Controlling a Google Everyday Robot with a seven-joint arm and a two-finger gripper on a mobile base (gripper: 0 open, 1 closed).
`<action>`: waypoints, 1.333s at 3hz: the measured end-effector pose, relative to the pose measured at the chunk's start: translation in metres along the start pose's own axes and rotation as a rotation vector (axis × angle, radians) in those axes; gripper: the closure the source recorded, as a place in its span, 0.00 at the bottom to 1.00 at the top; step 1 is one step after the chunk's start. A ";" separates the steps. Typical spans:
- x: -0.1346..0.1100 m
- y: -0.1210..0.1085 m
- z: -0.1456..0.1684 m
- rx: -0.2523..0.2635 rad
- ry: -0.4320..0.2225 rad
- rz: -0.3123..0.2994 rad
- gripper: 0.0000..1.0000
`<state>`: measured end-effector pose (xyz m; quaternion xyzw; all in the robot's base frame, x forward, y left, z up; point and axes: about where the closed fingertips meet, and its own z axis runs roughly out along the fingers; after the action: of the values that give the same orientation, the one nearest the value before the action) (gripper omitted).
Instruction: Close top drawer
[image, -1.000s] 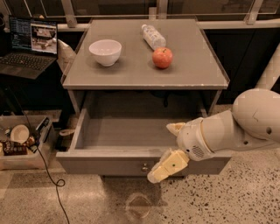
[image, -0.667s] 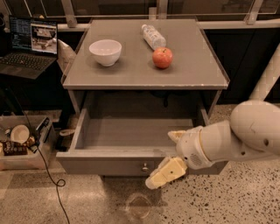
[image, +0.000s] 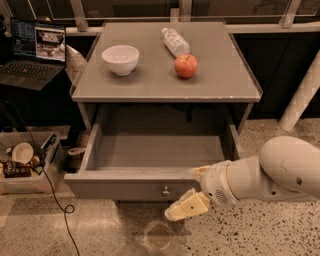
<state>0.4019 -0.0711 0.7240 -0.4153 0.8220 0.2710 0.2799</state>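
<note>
The top drawer (image: 130, 189) of the grey cabinet is pulled wide open and its inside is bare. Its flat front panel carries a small round metal knob (image: 165, 190) at the centre. My gripper (image: 192, 190) is at the right part of the drawer front, just right of the knob. One cream finger (image: 184, 207) hangs below the front panel and the other (image: 199, 171) lies at the panel's top edge, so the fingers are spread open. The white arm (image: 280, 172) comes in from the right.
On the cabinet top (image: 165, 80) stand a white bowl (image: 120, 59), a red apple (image: 185, 65) and a lying plastic bottle (image: 175, 41). A laptop (image: 32, 52) sits at the left, with a box of clutter (image: 22, 167) and a cable (image: 55, 200) on the floor.
The gripper and arm have dropped a little and pulled slightly back toward the camera in front of the drawer. The drawer stays open as before.
</note>
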 end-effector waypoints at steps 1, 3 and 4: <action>0.000 0.000 0.000 0.000 0.000 0.000 0.42; 0.000 0.000 0.000 0.000 0.000 0.000 0.88; 0.016 -0.006 0.014 0.012 -0.018 0.075 1.00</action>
<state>0.4016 -0.0734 0.7019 -0.3800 0.8361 0.2802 0.2793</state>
